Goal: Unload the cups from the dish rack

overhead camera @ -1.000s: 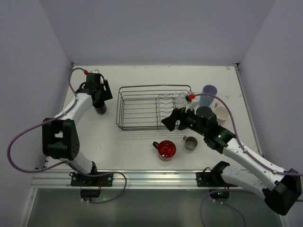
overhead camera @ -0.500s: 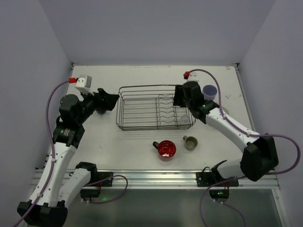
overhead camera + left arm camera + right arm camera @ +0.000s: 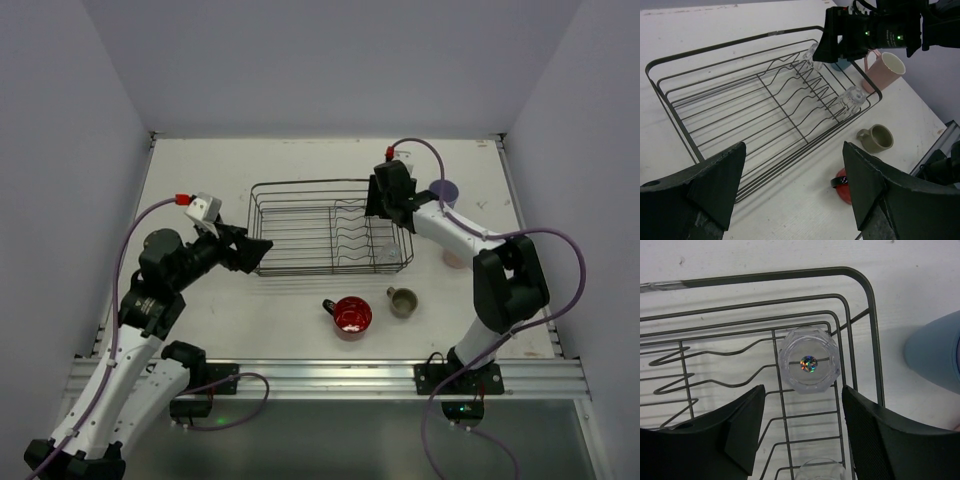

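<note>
Over dish rack [image 3: 872,315] corner, right gripper [image 3: 802,400]: fingers are hanging spread, released, above a clear glass [image 3: 808,365] sitting inside.
Left gripper [image 3: 792,155]: hovering off the rack's left end, spread, holding nothing.
Beside rack: light-blue tumbler [image 3: 935,355], pink cup [image 3: 885,67], olive cup [image 3: 877,137] and red mug [image 3: 350,313] are standing on the white table [image 3: 250,170].
Top view: arm is hiding that glass.

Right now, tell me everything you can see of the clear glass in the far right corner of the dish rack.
The clear glass is small, transparent and faceted. Seen from above its outline is eight-sided, with a rainbow glint at its centre. It stands on end on the bottom wires of the dish rack, just inside the corner rim. The right gripper hangs above it, jaws open to either side and apparently not touching it.
</note>
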`<state>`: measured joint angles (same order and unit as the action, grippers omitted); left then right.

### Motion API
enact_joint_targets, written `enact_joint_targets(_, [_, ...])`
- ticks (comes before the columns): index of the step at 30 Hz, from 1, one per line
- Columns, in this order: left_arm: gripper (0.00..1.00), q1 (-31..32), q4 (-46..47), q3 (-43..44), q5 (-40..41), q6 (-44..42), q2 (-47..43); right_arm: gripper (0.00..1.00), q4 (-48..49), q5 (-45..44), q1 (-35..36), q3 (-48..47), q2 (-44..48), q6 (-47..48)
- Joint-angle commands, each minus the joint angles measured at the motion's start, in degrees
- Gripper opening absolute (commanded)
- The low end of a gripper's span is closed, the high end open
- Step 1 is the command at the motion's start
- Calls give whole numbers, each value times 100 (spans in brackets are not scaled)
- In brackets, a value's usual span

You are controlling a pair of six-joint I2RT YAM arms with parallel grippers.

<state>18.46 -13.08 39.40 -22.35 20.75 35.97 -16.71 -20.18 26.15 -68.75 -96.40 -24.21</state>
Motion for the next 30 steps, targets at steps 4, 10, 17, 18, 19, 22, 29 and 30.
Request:
enact_joint_targets(4, [82, 26, 16, 42, -129, -142, -28, 66, 27, -284, -128, -419, -344, -155])
enact_joint_targets(10, [82, 26, 60, 42, -261, -107, 130, 69, 141, -214, -251, -727, -739, -32])
enact_joint_targets(17, [82, 18, 69, 50, -200, -115, 253, 44, 449, -153, -312, -649, -793, 56])
enact_joint_targets(18, [82, 17, 69, 51, -208, -107, 270, 38, 528, -144, -304, -509, -714, 74])
enact_joint_targets(19, [82, 17, 60, 59, -208, -107, 297, 32, 720, -144, -304, -412, -487, 91])
enact_joint_targets(22, [82, 17, 209, 51, -392, -10, 411, 29, 1072, 31, -286, 27, -4, 249])
enact_joint_targets(29, [79, 26, 1200, -28, -1358, 1069, 902, 23, 1952, 1225, -269, 1152, 1842, 66])
enact_joint_targets(30, [77, 26, 1472, -37, -1429, 1202, 956, 21, 2004, 1445, -269, 1397, 2210, -144])
